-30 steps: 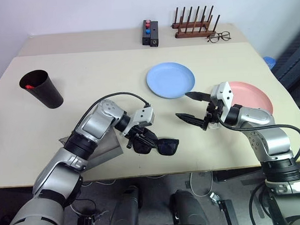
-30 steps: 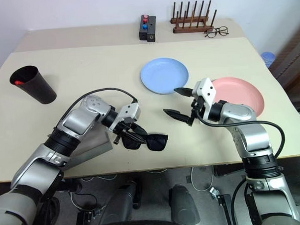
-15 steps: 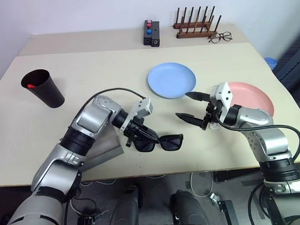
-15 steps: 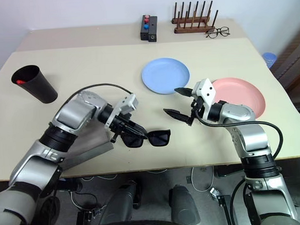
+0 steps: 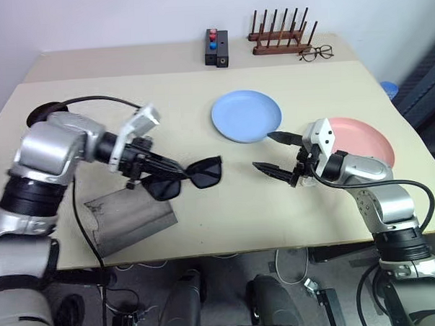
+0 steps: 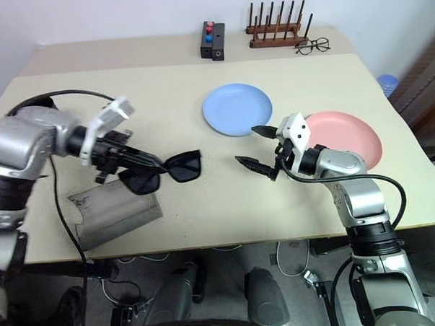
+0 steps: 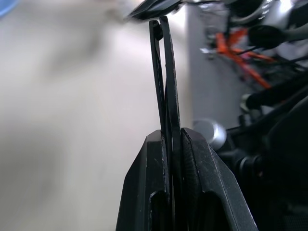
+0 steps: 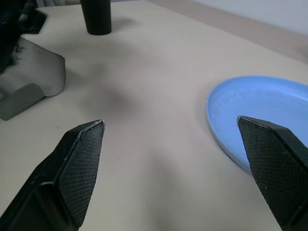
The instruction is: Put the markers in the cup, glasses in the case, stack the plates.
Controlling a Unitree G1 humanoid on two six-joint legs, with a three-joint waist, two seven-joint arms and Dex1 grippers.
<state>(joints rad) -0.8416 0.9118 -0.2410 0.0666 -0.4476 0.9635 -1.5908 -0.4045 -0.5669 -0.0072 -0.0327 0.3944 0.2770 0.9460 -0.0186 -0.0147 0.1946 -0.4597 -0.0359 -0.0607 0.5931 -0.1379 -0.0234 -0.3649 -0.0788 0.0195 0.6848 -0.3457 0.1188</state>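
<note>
Left eye view: left pincer (image 5: 154,166) clamped on the folded arms of the sunglasses (image 5: 193,175), now lifted well clear of the counter (image 5: 164,93) and swung out toward the robot's left since a second ago, when hanging low near the front edge. Lenses dangling out ahead of the fingertips, tilted. Grey case (image 5: 126,219) lying flat just below and a touch nearer the front edge, open mouth toward the sunglasses' side, no longer covered by the arm. Seen from the left wrist view, two thin black arms pinched tight between the fingers (image 7: 151,187). Right pincer (image 5: 275,155) spread wide, holding nothing, parked in the same spot between the blue plate (image 5: 246,115) and the pink plate (image 5: 368,138), the two lying apart, not yet stacked. Dark cup (image 8: 97,17) back at the far left, mostly behind the left arm; a marker inside not discernible now. Wire-framed spectacles (image 5: 315,53) by the wooden rack (image 5: 280,37), untouched. Reads as set-up for sliding the sunglasses into the case; needs lowering and lining up with the opening, and the flap could snag.
</note>
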